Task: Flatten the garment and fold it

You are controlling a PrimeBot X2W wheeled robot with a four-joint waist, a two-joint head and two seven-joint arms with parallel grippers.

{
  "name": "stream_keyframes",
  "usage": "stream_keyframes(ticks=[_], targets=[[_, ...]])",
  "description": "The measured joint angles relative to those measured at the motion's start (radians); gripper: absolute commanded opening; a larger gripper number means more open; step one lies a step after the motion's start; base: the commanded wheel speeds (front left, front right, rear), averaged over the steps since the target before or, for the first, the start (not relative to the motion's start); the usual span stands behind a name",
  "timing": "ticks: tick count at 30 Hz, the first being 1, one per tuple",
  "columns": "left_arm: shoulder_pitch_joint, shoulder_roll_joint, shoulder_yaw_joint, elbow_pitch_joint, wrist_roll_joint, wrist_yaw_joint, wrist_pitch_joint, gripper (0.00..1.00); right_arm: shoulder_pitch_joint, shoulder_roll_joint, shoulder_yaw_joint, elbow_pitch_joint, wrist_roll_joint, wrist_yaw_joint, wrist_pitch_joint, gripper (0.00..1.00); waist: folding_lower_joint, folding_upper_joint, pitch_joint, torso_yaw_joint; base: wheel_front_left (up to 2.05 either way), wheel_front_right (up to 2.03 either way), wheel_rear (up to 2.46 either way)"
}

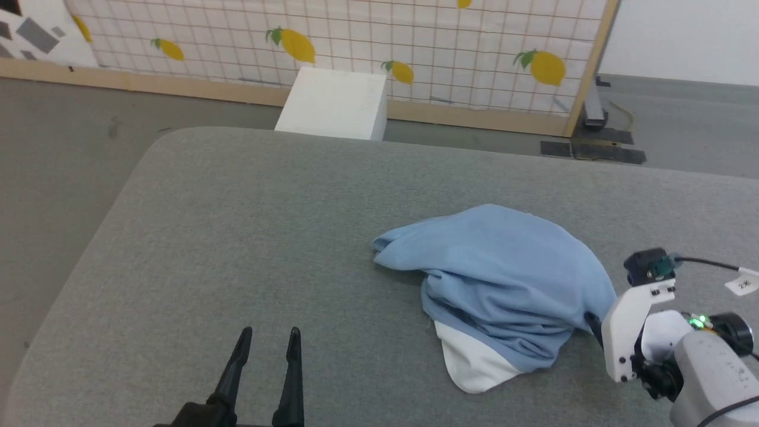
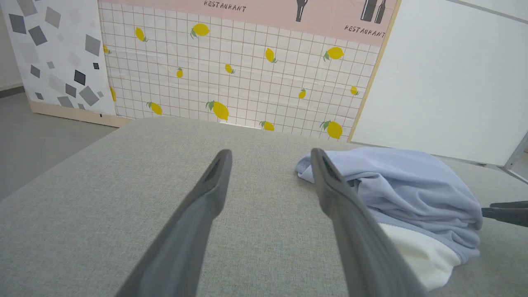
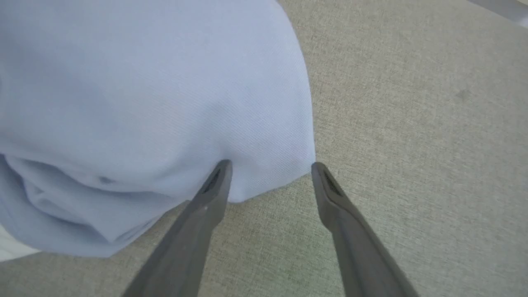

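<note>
- garment [image 1: 498,279]: light blue shirt, crumpled in a rounded heap, not flat and not folded
- lies on the right part of the grey fabric tabletop [image 1: 237,237], well in from the far edge
- white patch of cloth [image 1: 474,367] sticks out from under the heap on its near side
- a folded blue flap points left toward the middle of the tabletop
- buttons, collar and logo can't be made out
- left gripper [image 1: 270,332]: fingers spread wide, nothing between them; well up over bare tabletop toward the near edge, left of the garment and apart from it
- in the left wrist view its right finger [image 2: 330,185] overlaps the heap in the frame only
- right gripper [image 3: 271,165]: fingers spread wide, nothing pinched; at the garment's right edge
- in the right wrist view the left fingertip [image 3: 218,173] sits against the blue fabric's hem and the right one is over bare tabletop; can't tell whether it is really touching
- white box [image 1: 335,104] on the floor just beyond the far edge
- lemon-print grid panel [image 1: 415,47] behind the box
</note>
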Motion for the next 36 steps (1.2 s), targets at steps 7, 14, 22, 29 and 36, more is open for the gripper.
stream_keyframes(ticks=[7, 14, 22, 29, 36], targets=[[0.0, 0.0, -0.013, 0.013, 0.0, -0.004, 0.0, 1.0, -0.027, 0.011, 0.003, 0.094, -0.007, 0.0, -0.09, 0.0, 0.0, 0.0, 0.013, 0.031, 0.0, 0.0, 0.0], [-0.015, 0.0, -0.012, 0.009, -0.005, -0.003, 0.0, 1.0, -0.152, 0.003, 0.05, 0.012, 0.077, 0.0, -0.165, 0.0, 0.0, 0.0, 0.03, -0.004, 0.0, 0.0, 0.0], [-0.042, 0.0, -0.028, 0.004, -0.013, 0.001, 0.0, 1.0, -0.209, -0.09, 0.033, -0.14, 0.146, 0.0, -0.204, 0.13, 0.0, 0.0, 0.05, -0.058, 0.0, 0.0, 0.0], [-0.047, 0.0, -0.027, -0.007, -0.013, 0.001, 0.0, 1.0, -0.088, -0.045, -0.161, -0.315, 0.155, 0.0, -0.364, 1.0, 0.0, 0.0, 0.065, -0.075, 0.0, 0.0, 0.0], [-0.047, 0.0, -0.027, -0.009, -0.013, 0.0, 0.0, 1.0, 0.191, 0.111, -0.258, -0.482, 0.047, 0.0, -0.464, 1.0, 0.0, 0.0, 0.067, -0.085, 0.0, 0.0, 0.0]])
